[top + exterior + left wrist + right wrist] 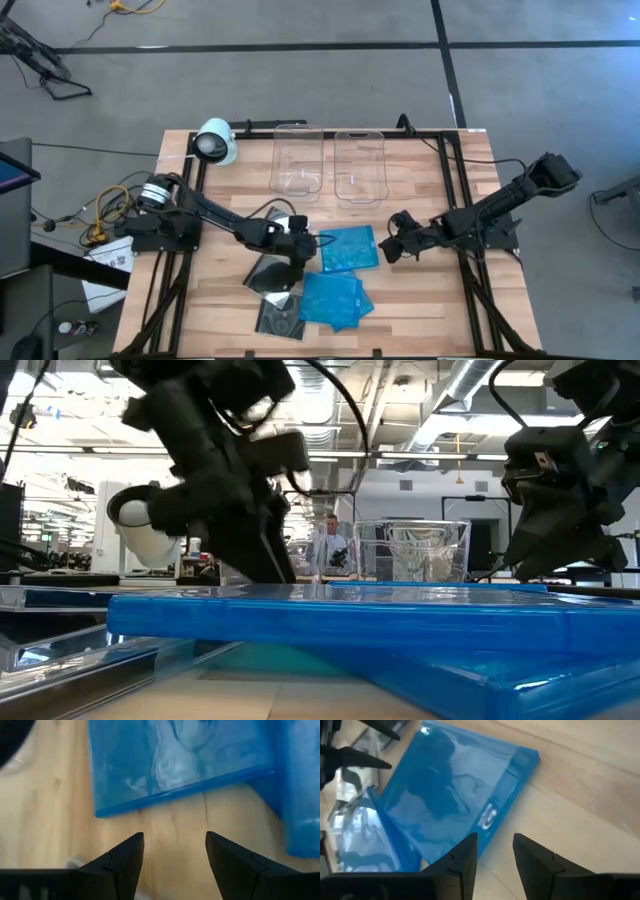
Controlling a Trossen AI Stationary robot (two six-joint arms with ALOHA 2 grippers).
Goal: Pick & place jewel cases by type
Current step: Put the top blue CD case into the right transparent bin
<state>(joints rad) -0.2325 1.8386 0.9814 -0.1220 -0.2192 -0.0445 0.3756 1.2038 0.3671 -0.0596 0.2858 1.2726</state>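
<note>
Blue jewel case (349,248), flat on counter (430,310) between the empty, parted left claw (303,250) and empty, narrowly parted right claw (392,247): likely light, stiff, slick, crackable; best pinched at an edge.

clear tubs (297,158) (360,165) side by side, table's far edge; white lamp (214,142) far-left corner; person (327,540) beyond

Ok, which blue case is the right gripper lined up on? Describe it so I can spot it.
Start from the two clear tubs at the table's far edge and come toward the near edge. The first blue case you meet is it, lying flat between the left gripper and the right gripper. The other two blue cases lie nearer the front edge.
</note>
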